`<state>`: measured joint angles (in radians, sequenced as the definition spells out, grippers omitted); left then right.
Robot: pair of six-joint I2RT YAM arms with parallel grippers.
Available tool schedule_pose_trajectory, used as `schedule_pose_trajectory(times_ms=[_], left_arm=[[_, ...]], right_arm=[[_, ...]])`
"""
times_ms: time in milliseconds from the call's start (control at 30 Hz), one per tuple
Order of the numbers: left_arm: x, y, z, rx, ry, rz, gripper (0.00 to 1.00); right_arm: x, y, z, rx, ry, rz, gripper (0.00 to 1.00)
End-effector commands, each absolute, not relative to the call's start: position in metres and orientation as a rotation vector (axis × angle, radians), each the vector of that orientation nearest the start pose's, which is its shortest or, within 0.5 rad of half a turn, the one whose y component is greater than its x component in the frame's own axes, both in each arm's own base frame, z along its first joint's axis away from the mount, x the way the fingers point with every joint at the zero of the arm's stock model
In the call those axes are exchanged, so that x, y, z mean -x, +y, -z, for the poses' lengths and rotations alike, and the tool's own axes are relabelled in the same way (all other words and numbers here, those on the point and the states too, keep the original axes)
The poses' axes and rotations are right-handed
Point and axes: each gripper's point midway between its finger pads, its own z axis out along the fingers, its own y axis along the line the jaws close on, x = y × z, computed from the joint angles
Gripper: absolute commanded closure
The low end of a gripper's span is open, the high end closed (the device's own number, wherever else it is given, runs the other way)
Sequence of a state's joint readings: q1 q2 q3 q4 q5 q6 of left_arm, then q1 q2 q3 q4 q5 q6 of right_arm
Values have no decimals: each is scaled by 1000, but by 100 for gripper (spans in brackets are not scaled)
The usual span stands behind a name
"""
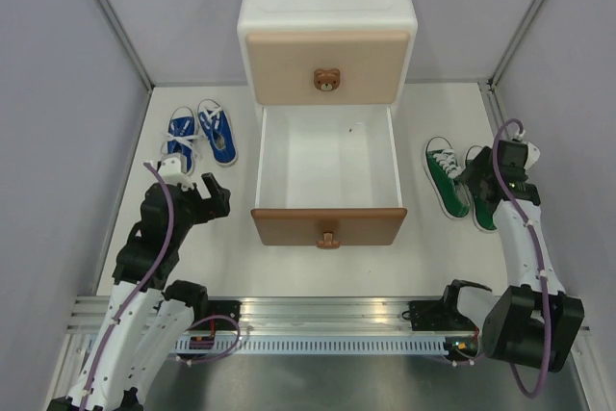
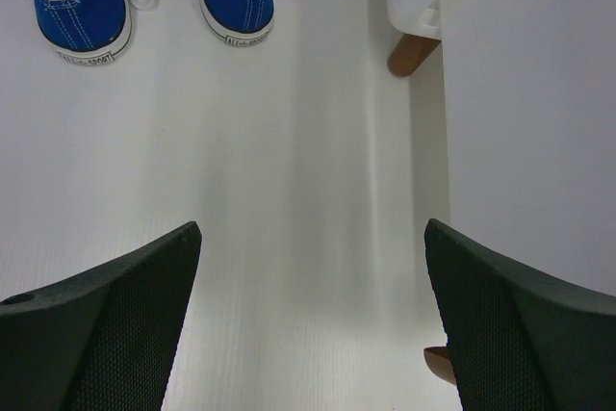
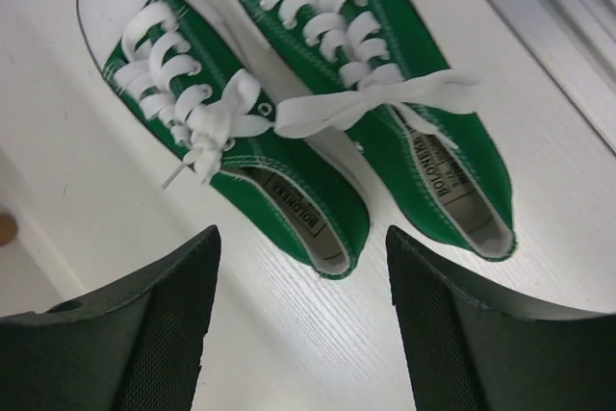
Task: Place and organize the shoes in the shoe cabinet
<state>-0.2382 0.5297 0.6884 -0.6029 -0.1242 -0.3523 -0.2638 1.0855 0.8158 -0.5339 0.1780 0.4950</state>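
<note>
- Top view: the shoe cabinet (image 1: 327, 7) stands at the far middle of the table (image 1: 226, 257), and its brown-fronted lower drawer (image 1: 328, 224) is pulled out towards me. The blue sneakers (image 1: 200, 134) lie side by side left of the drawer, and the green sneakers (image 1: 450, 176) lie right of it. My left gripper (image 1: 204, 197) sits near the blue pair on the side closer to me. My right gripper (image 1: 478, 188) hangs over the green pair and covers part of the outer shoe.
- Left wrist view: my left fingers (image 2: 115, 324) are spread wide with only bare table between them. The heels of the blue sneakers (image 2: 82, 7) show at the top left, well apart from my fingertips. A brown cabinet foot (image 2: 412, 53) is at the upper right. The white wall beside it is, I think, the side of the drawer.
- Right wrist view: my right fingers (image 3: 154, 334) are spread too and grip nothing. The green sneakers (image 3: 289, 190) lie just beyond them, heels nearest me and toes pointing away, with their white laces (image 3: 318, 108) tangled across both shoes.
</note>
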Motion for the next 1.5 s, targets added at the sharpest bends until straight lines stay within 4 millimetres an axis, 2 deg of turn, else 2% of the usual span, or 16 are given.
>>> schedule_pose_trajectory(times_ms=[0,100,367,700,867,1067,1300,1400,1433,1467], left_arm=[[-233,-50,-211,150,1979,248,0],[-233,-50,-209,149,1984,244,0],[-234,-49,-209,154,1981,242,0],[-233,-50,-209,152,1984,244,0],[-233,-50,-207,151,1987,244,0],[-234,-50,-207,149,1989,243,0],[-234,-50,-206,150,1994,244,0],[-234,-50,-207,150,1991,245,0],[-234,-50,-206,148,1994,243,0],[-234,-50,-206,148,1992,244,0]], right_arm=[[-294,-61,-135,-792,2228,34,27],[-297,-51,-125,-764,2273,26,29],[-299,-64,-95,-775,2334,140,43],[-302,-78,-80,-794,2347,235,51],[-304,-82,-74,-817,2345,230,56],[-305,-81,-55,-828,2381,225,58],[-305,-73,-24,-826,2462,182,57],[-309,-66,-23,-799,2460,131,58],[-311,-64,-24,-790,2458,120,58],[-311,-61,-25,-771,2465,112,67]])
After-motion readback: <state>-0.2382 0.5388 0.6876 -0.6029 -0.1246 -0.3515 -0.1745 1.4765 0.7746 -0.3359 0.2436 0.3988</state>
